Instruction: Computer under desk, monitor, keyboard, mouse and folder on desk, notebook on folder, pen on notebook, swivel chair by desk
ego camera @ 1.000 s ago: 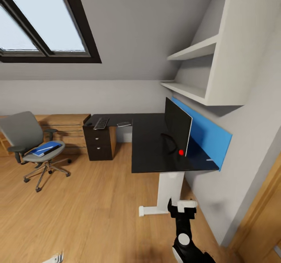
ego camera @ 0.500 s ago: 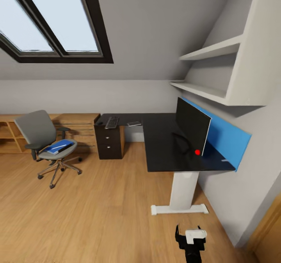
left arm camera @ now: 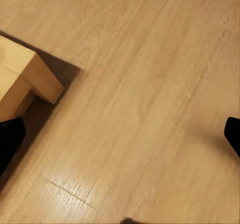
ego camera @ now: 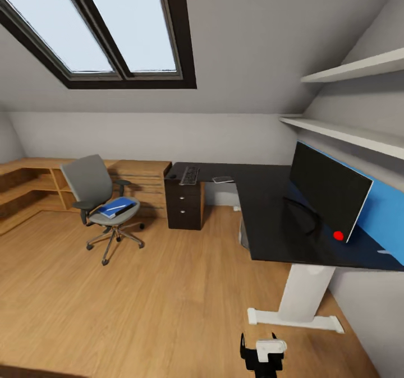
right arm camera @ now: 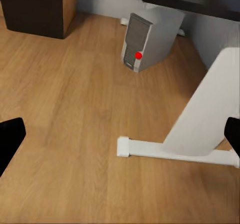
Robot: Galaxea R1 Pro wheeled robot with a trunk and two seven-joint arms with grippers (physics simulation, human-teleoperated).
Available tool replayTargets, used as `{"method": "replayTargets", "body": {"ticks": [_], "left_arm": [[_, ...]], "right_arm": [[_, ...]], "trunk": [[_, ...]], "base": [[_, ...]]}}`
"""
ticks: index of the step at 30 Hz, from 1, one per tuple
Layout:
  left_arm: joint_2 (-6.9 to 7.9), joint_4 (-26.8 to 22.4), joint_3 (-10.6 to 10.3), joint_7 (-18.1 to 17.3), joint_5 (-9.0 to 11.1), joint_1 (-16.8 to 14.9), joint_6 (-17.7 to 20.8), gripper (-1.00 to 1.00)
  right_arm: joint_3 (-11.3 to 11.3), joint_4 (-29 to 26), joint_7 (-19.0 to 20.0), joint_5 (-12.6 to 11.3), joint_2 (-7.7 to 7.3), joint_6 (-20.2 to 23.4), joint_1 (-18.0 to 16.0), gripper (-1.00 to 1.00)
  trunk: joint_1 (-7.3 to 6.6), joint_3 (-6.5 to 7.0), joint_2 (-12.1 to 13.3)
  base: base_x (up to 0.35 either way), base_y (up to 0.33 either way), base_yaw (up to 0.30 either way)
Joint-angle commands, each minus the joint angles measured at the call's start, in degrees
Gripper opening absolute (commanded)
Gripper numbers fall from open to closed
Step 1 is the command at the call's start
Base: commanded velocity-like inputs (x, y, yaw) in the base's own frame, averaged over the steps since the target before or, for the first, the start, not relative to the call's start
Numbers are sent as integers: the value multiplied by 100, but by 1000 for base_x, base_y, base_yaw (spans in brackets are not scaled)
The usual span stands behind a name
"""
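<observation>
The black L-shaped desk (ego camera: 264, 210) stands against the right wall, and the monitor (ego camera: 328, 190) is on its near wing. On the far wing lie the keyboard (ego camera: 189, 175) and a thin grey notebook (ego camera: 223, 179). The grey swivel chair (ego camera: 104, 198) stands apart on the floor to the left, with the blue folder (ego camera: 115, 207) on its seat. The computer (right arm camera: 145, 39) sits on the floor under the desk. My right gripper (right arm camera: 120, 139) hangs open above the floor near the desk's white leg (right arm camera: 200, 119). My left gripper (left arm camera: 120, 136) is open over bare floor. I cannot make out the mouse or the pen.
A black drawer unit (ego camera: 184, 204) supports the desk's far end. Low wooden shelving (ego camera: 33, 181) runs along the back left wall, and one corner of light wood furniture (left arm camera: 25, 79) lies near my left gripper. White wall shelves (ego camera: 348, 131) hang above the desk. Wooden floor lies between me and the chair.
The whole head view has shifted: desk, monitor and chair sit further right in the picture, so the camera turned left. My right arm shows lower in the picture.
</observation>
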Motion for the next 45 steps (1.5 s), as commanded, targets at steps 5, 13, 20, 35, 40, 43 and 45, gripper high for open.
{"method": "replayTargets", "body": {"ticks": [5,13,20,35,40,43,45], "left_arm": [[-15,300,-29,61,-74,-7,-42,100],[-43,351,-101,130,-68,-7,-49,100],[-51,370,-105,133,-59,-7,-34,100],[-44,690,-141,142,-73,-7,-44,100],[-43,725,-141,143,-75,-7,-48,100],[-43,730,-139,143,-75,-7,-49,100],[-43,730,-138,143,-75,-7,-49,100]], "right_arm": [[61,11,131,-30,4,-24,-6,100],[65,17,472,-21,4,-24,-6,100],[90,182,482,5,13,-30,-6,100],[81,193,483,14,48,-30,-6,100],[81,193,483,15,48,-30,-6,100],[81,193,483,15,55,-30,-6,100],[81,193,483,15,62,-30,-6,100]], "trunk": [[4,-22,-6],[4,-23,-6],[4,-23,-6],[4,-3,-6],[4,23,-6],[4,27,-6],[4,27,-6]], "base": [[250,260,61],[121,122,3],[252,229,0],[263,229,-39],[272,217,-162],[278,209,-43],[288,187,-17]]}}
